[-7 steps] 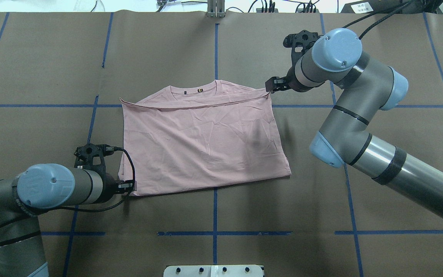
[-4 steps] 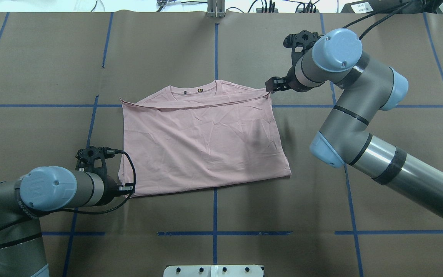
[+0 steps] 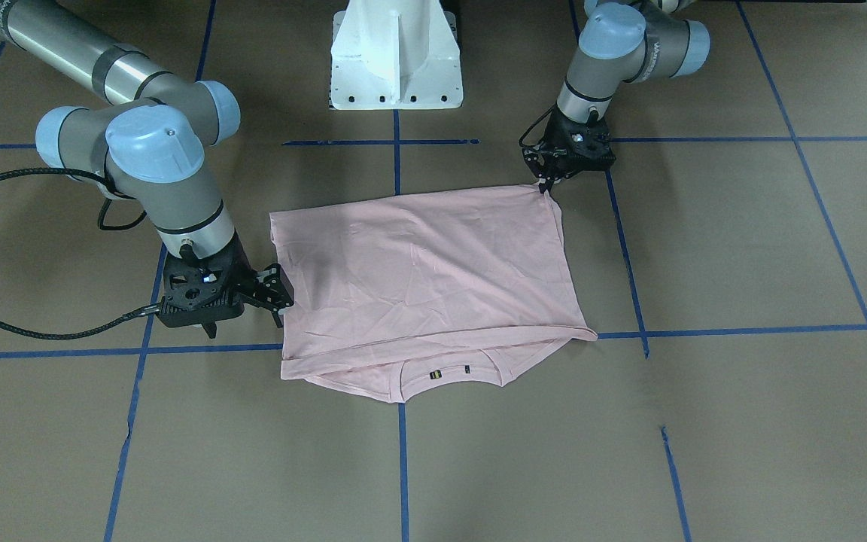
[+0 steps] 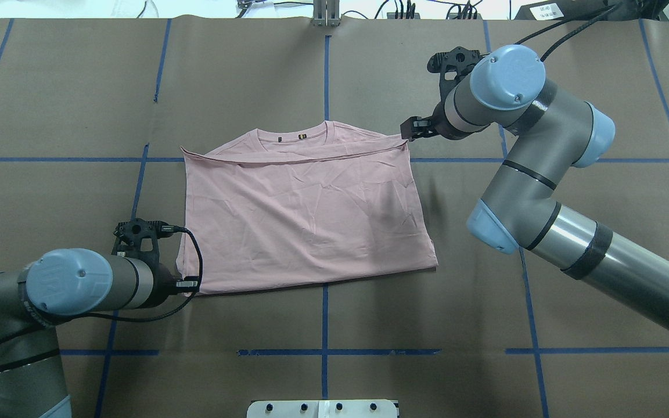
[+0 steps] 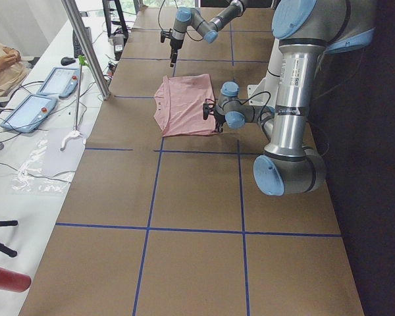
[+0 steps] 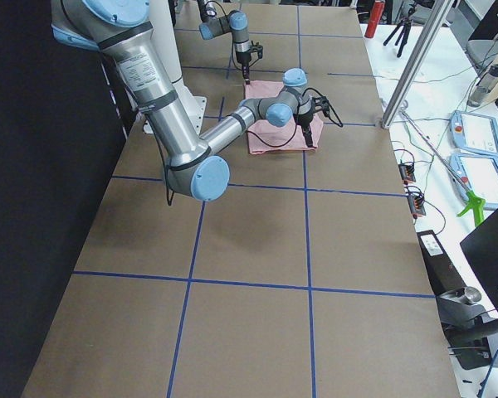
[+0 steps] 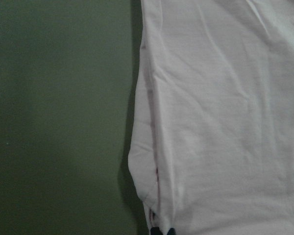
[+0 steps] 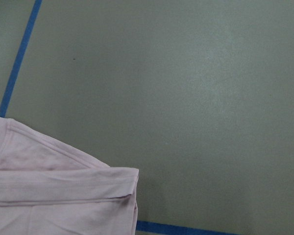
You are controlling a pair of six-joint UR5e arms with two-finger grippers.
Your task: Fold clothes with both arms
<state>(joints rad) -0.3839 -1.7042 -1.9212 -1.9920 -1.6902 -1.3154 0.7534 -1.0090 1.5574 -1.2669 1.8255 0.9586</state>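
T-shirt [image 4: 305,220] sits mid-surface [image 4: 79,87], and this fold wants one corner held. Left jaws look pinched on the robot-side left corner. Right jaws stand apart just beside the far right one. I'd leave those open and pull the shirt round with the left alone, edge taut, so the 2 layers don't slip. Cloth's pale pink, folded once, hem near collar, lightly creased.

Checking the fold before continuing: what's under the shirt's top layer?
The collar and a shoulder strip peek out past the folded edge of the T-shirt; everything else beneath is covered.
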